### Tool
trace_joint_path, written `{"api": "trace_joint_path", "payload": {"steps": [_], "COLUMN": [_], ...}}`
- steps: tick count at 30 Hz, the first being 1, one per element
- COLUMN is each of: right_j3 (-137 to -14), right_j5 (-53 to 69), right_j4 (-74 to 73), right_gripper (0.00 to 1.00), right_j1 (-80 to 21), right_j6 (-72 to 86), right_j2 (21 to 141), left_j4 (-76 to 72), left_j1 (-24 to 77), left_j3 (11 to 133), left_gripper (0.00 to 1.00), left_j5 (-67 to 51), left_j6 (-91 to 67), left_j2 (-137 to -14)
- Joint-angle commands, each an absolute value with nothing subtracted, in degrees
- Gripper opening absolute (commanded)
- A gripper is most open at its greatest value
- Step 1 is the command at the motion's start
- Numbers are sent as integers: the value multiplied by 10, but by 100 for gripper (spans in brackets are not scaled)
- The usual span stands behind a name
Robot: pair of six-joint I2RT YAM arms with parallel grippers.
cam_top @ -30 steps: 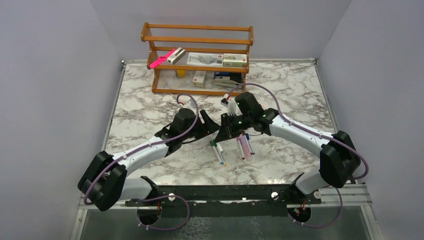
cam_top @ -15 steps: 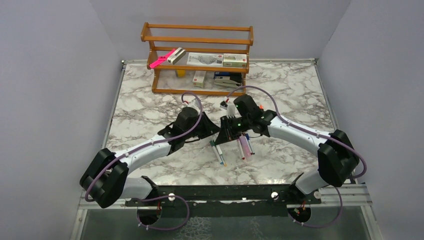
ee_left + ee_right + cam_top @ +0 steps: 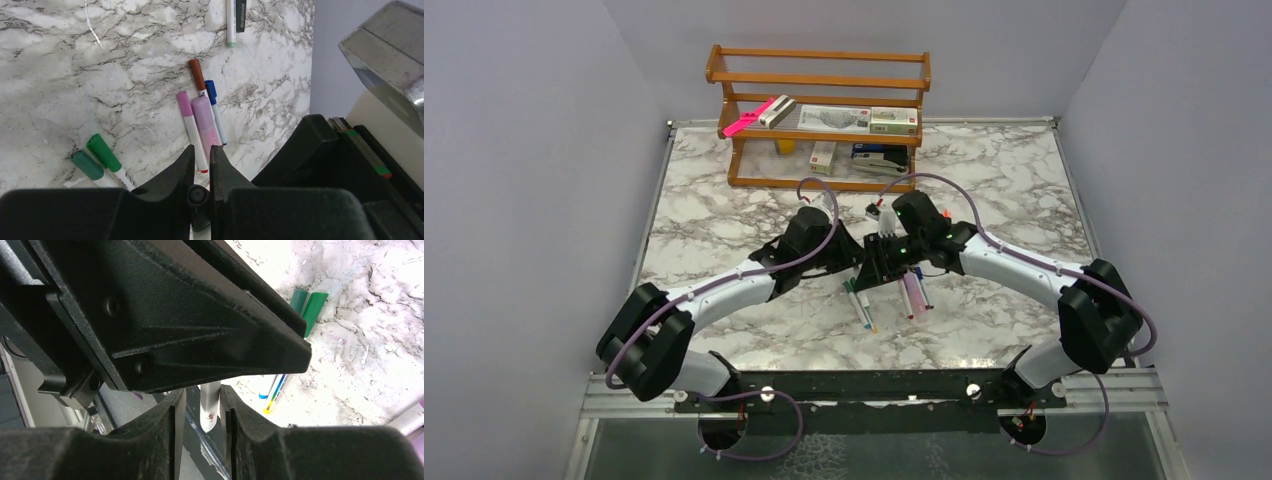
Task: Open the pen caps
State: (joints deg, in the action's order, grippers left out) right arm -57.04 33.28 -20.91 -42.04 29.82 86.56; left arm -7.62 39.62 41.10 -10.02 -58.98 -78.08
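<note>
My left gripper (image 3: 202,150) is shut on the dark cap (image 3: 199,197) of a white-barrelled pen held in the air. The pen's white barrel (image 3: 210,410) runs between the fingers of my right gripper (image 3: 201,395), which stands slightly open: the barrel lies against one finger, with a gap to the other. The two grippers meet above the middle of the table (image 3: 866,262). On the marble below lie two green-capped markers (image 3: 103,152), a lilac-capped one (image 3: 184,103), a pink highlighter (image 3: 206,117), a dark red cap (image 3: 197,75) and a blue cap (image 3: 210,91).
A wooden rack (image 3: 824,115) at the back of the table holds small boxes and a long bright-pink item (image 3: 746,118). A white pen (image 3: 230,22) and a black highlighter (image 3: 240,12) lie further off. Grey walls close in both sides.
My left arm has come in against the right gripper and its jaws have shut on the cap. The right jaws, shut on the barrel before, have loosened.
</note>
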Motion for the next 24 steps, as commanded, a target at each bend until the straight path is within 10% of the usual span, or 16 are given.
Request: {"api": "trace_joint_path", "payload": {"steps": [1,24], "right_j3": [-566,-471], "right_j5": [339,345], "right_j4": [-188,-160], "right_gripper": [32,1], "right_j1": [-427,-437], "right_j6": [309,324], "right_j2": [875,830], "left_j4": [-109,-181], "left_j1": [395,316], "left_j3": [431,433], "left_gripper": [0,0], "left_j5": [-126,-172], "left_j6": [-602,-633], "left_j2": [-798,-825]}}
